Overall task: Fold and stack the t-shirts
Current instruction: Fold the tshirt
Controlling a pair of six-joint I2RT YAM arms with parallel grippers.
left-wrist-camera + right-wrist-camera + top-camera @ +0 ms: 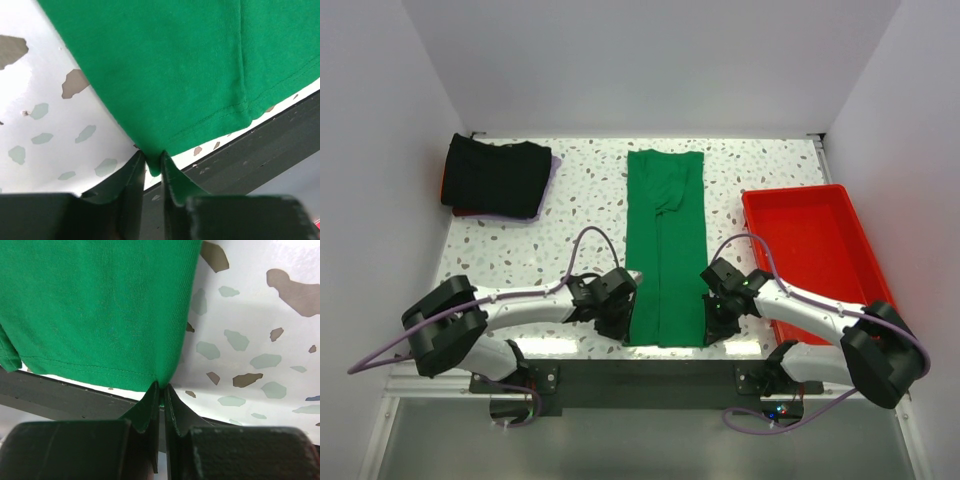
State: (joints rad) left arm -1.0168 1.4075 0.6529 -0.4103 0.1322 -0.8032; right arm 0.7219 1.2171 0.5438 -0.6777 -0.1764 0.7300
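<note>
From above, the green t-shirt (665,250) lies as a long narrow strip with its sides already folded in. It runs away from both grippers, with its near hem between them. The left gripper (625,300) sits at the near left corner and the right gripper (712,303) at the near right one. Well beyond the left gripper and off to its left rests a folded stack (498,175), black on top with red and purple edges beneath. A red tray (810,245) lies out past the right gripper.

In the left wrist view, the jaws are drawn close with the hem corner pinched between them. The cloth spreads ahead over the speckled table (45,115).

In the right wrist view, the jaws nearly meet, clamped on the other hem corner.

The lengthwise folds look done. The crosswise folds and the move onto the stack appear to remain.
</note>
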